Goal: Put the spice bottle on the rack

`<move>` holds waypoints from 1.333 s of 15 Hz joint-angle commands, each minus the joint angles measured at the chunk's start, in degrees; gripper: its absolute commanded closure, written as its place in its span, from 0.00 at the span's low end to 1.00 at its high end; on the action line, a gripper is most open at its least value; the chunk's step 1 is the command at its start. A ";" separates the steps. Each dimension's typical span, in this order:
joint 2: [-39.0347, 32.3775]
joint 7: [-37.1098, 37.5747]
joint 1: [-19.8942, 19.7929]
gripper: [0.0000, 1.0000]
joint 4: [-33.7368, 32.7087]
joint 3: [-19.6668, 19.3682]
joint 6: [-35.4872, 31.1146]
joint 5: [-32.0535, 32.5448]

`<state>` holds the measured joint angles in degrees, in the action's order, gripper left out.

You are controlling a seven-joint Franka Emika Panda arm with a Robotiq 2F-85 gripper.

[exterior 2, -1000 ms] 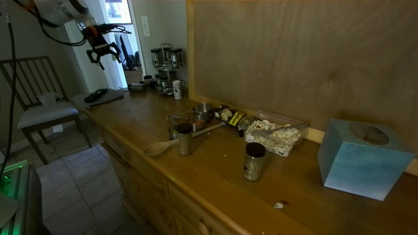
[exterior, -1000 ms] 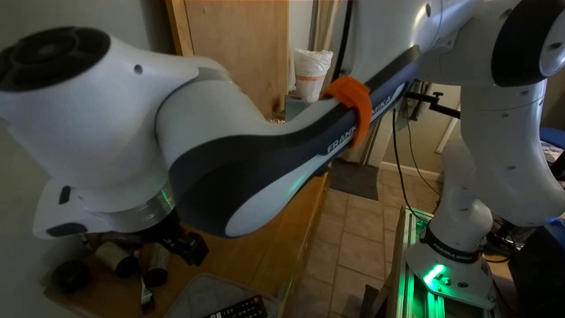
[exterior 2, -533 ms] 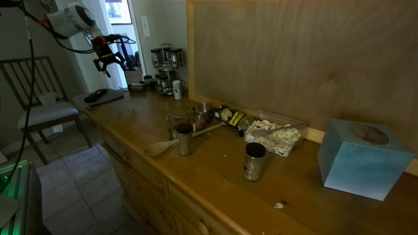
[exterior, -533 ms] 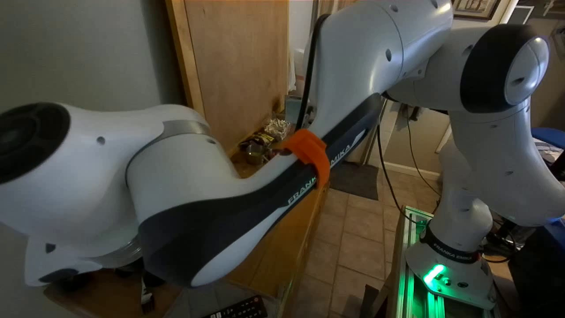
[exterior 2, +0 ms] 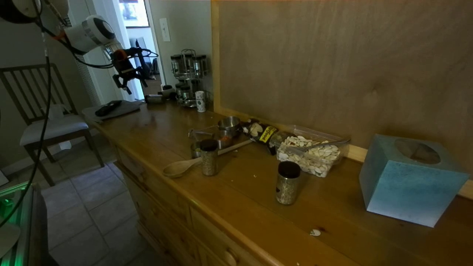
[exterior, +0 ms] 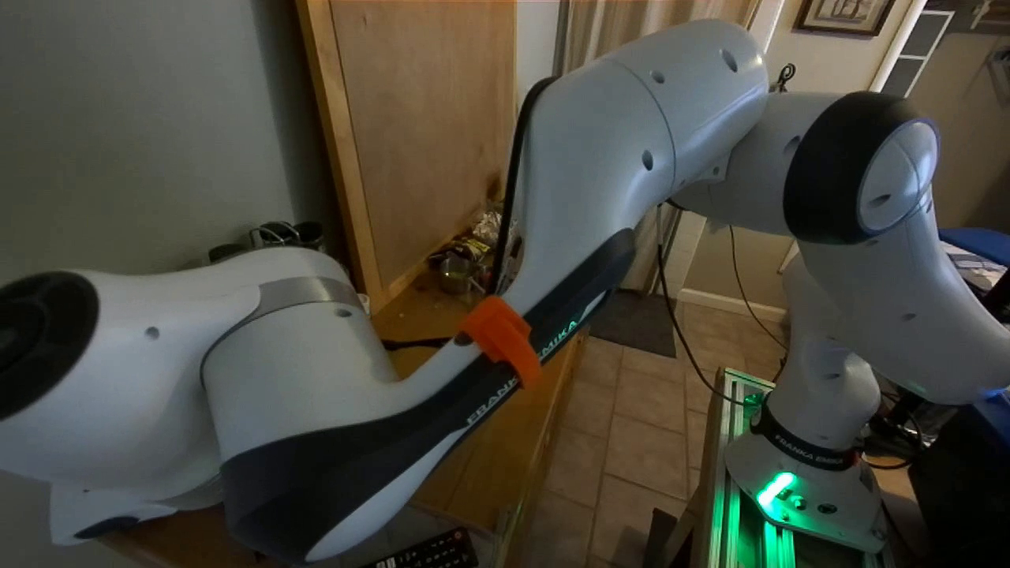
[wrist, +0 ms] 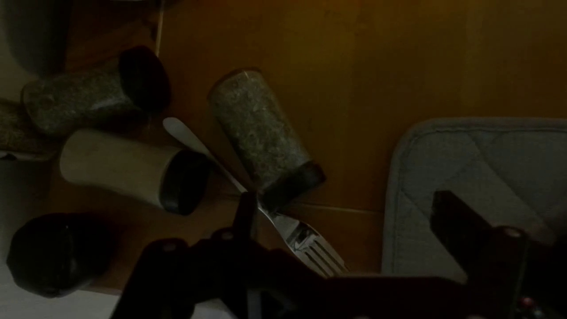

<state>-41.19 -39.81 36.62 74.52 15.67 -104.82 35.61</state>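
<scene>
My gripper (exterior 2: 136,88) is open and empty, above the far end of the wooden dresser. In the wrist view its open jaws (wrist: 345,197) have the left fingertip just below the dark lid of a herb-filled spice bottle (wrist: 261,128), which lies on its side; depth between them is unclear. Another herb bottle (wrist: 84,99) and a pale bottle with a black lid (wrist: 115,166) also lie there. The rack (exterior 2: 189,104), a tiered wire stand of jars, stands against the wall, right of the gripper in an exterior view. Its top (exterior: 276,230) shows behind the arm, which hides the gripper there.
A fork (wrist: 305,239) lies beside the bottle. A grey quilted pad (wrist: 443,150) bears a remote (exterior 2: 108,108). A patterned cylinder (exterior 2: 200,101) stands by the rack. Two upright spice jars (exterior 2: 209,159) (exterior 2: 287,186), a wooden spoon (exterior 2: 181,168) and a tissue box (exterior 2: 414,181) are nearer.
The arm has come down. In an exterior view the open gripper has moved down and right, closer to the dresser top and the rack. The bottles have not moved.
</scene>
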 commanded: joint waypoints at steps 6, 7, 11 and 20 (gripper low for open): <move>-6.47 -4.22 3.39 0.00 -7.59 -3.18 0.59 5.30; -6.78 -5.64 3.41 0.00 -7.82 -3.05 0.27 5.65; -7.85 -10.68 3.42 0.00 -8.71 -2.83 -0.29 5.73; -9.42 -18.69 3.67 0.00 -9.70 -4.41 0.43 6.14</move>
<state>-48.53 -55.58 39.41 67.93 12.14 -105.04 40.11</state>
